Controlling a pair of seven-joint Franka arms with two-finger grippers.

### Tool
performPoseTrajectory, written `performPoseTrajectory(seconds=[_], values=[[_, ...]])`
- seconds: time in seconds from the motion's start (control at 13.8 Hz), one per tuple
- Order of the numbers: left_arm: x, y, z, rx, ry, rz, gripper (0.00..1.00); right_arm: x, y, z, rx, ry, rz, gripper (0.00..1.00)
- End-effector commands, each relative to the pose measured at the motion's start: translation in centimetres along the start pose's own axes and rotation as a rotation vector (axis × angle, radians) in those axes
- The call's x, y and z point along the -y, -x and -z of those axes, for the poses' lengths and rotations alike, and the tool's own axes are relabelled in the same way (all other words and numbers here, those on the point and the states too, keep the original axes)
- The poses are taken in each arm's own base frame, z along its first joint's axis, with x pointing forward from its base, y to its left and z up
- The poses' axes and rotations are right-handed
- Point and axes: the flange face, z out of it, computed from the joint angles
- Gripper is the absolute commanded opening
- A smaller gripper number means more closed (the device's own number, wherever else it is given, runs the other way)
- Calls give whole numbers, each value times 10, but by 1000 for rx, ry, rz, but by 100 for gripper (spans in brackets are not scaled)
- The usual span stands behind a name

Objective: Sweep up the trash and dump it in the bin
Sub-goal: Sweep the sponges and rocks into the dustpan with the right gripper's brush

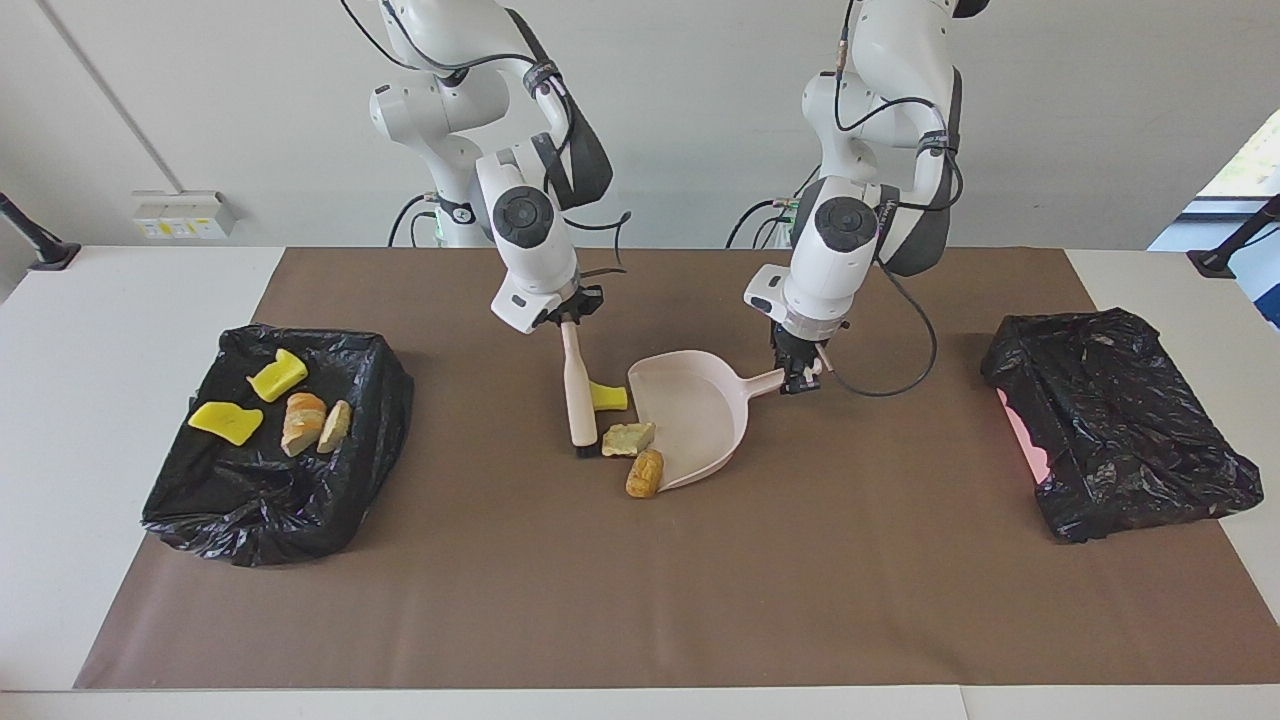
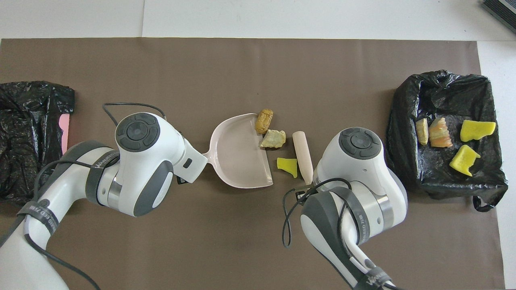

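Observation:
My left gripper is shut on the handle of the pale pink dustpan, whose mouth faces the right arm's end of the table. My right gripper is shut on the handle of the beige brush, its black bristles down on the mat beside the mouth. Three pieces of trash lie between them. A yellow chunk touches the brush. A beige lump and an orange-brown lump sit at the dustpan's lip.
The black-lined bin at the right arm's end holds several scraps, yellow and bread-like. A crumpled black bag with a pink edge showing lies at the left arm's end. Brown paper covers the table.

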Motion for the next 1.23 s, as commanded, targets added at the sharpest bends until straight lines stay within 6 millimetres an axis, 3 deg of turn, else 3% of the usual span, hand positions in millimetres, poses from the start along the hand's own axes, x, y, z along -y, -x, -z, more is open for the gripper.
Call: performPoseTrajectory(seconds=[0.0,0.15,0.29,0.44,0.51,0.65,0.94,1.16], values=[[-9,9,1,0,-5,-6,0,29,-5,2,-68,-151,-44,0],[-15,5,1,-3,-9,-14,0,54,-3,6,-89,-229,-71,0],[-13,8,1,-3,-9,-14,0,59,-6,27,-102,-252,-107,0],[-13,9,1,-2,-8,-15,0,55,3,53,-57,-204,-119,0],[-13,9,1,-2,-8,-15,0,48,0,65,-60,-91,-72,0],[-13,9,1,-3,-9,-15,0,22,-11,73,-86,74,-5,0],[-12,9,1,-3,-9,-14,0,-15,-38,63,-71,223,166,0],[-13,10,0,-1,-6,-10,0,-21,-64,28,-23,258,222,0]])
